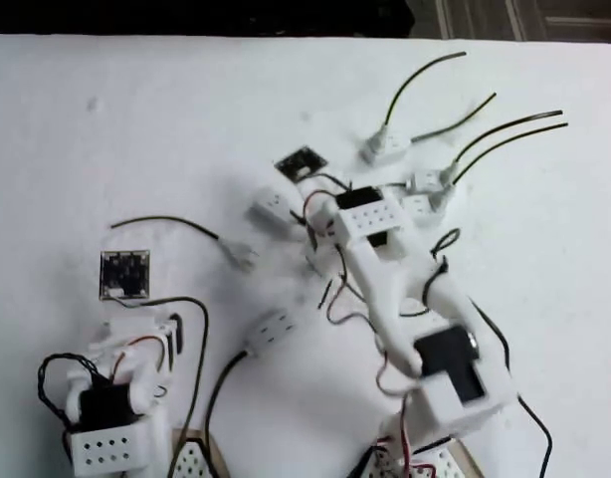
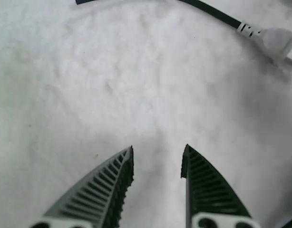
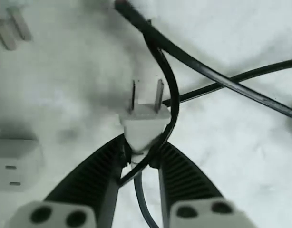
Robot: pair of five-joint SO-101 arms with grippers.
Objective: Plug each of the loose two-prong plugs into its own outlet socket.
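White tabletop (image 1: 77, 129) from above, with hardware scattered across it. The right arm (image 1: 405, 299) is stretched well forward and bent down over the middle, because that is where the work is: an outlet socket (image 1: 271, 206) sits just beside its wrist, and a loose plug (image 1: 241, 254) on a black cord lies a little nearer the left arm (image 1: 111, 398). The left arm is folded back low at its base, well apart from the action and out of the way. A second socket on a cord (image 1: 273, 329) lies between the two arms, and more white blocks with cords (image 1: 425, 187) cluster at the far side; I cannot tell whether those are mated. On the left wrist, the left gripper (image 2: 158, 156) hangs over bare table with its ribbed fingers (image 2: 112, 185) spread apart and nothing between them. A white plug, likely that loose one, lies off toward the frame's corner. On the right wrist, the right gripper (image 3: 141, 142) is clamped on the body of a two-prong plug (image 3: 143, 118). It is pinched from behind so both prongs point straight out ahead, ready to push in. Its own cord (image 3: 170, 95) loops across its body, which could snag. The outlet socket sits just off to the side of one finger, slots visible, so I'd say the wrist must swing before insertion.
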